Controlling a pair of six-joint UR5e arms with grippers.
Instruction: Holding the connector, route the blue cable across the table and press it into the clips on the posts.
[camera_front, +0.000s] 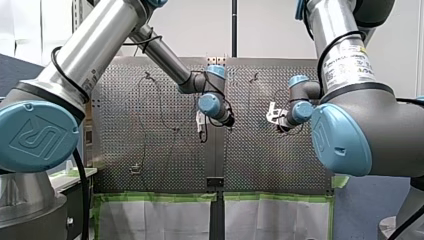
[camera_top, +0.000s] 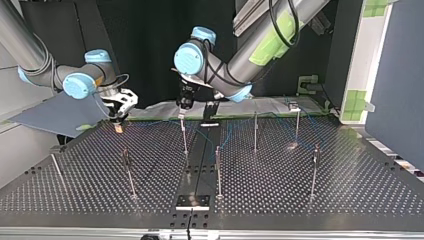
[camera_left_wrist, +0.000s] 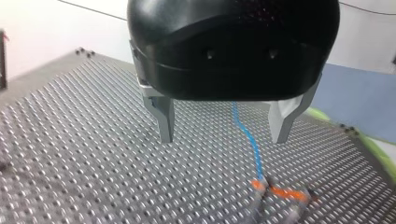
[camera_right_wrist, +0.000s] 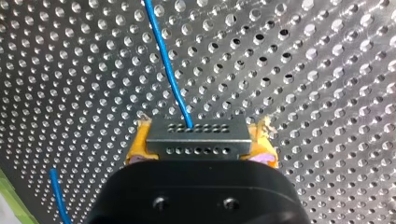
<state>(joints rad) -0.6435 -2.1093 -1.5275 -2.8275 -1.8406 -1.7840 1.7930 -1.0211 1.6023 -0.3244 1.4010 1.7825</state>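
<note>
My right gripper is clamped on the grey connector, with the blue cable running straight out ahead. My left gripper hangs wide open, the cable lying below and between its fingers. The left arm looks better placed to press it at the posts.

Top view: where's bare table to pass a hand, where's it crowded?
Free: near strip of grey perforated table, before thin metal posts, and the corner at the view's right. Crowded: far edge, thin blue cable among posts.
</note>
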